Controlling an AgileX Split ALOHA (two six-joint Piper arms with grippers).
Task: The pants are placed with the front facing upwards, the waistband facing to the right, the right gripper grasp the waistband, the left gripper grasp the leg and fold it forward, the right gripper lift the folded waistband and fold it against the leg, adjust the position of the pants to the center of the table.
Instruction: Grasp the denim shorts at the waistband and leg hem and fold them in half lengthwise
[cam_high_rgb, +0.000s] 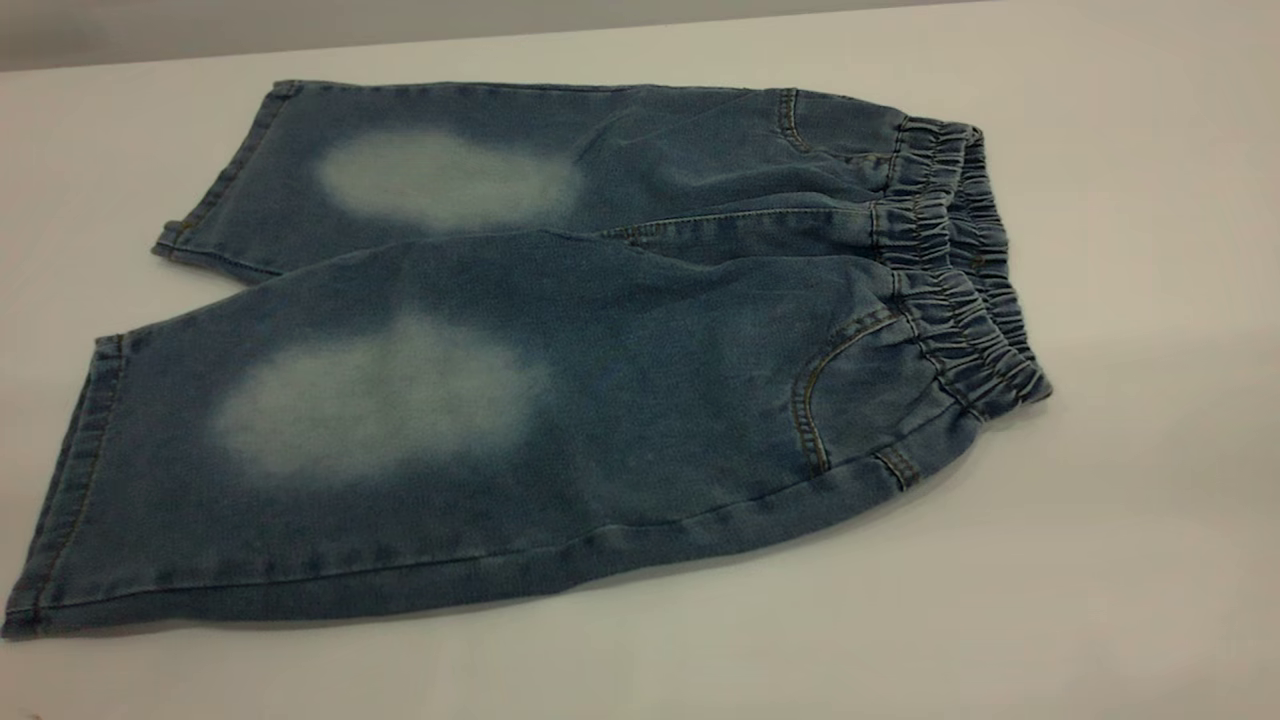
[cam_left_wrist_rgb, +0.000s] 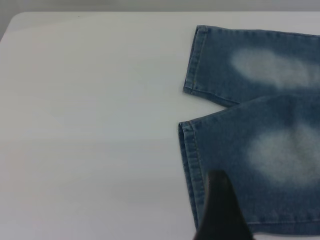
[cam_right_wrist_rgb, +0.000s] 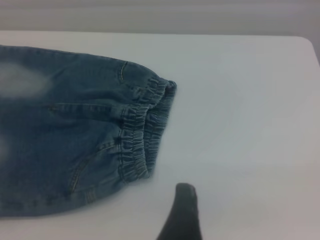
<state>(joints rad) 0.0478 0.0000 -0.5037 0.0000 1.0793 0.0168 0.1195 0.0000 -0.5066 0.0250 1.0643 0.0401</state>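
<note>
The pants (cam_high_rgb: 560, 350) lie flat, long axis left-right, their waistband (cam_right_wrist_rgb: 135, 145) just beyond the right gripper (cam_right_wrist_rgb: 182, 212), whose finger spread I cannot tell.

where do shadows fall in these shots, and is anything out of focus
Exterior view: the pants cast a thin soft shadow on the table along their near edge. Left wrist view: the left gripper's finger is a dark blur. Right wrist view: the right gripper's finger is blurred too; the waistband stays fairly sharp.

Grey wall (cam_high_rgb: 300, 25) behind, evenly lit
</note>
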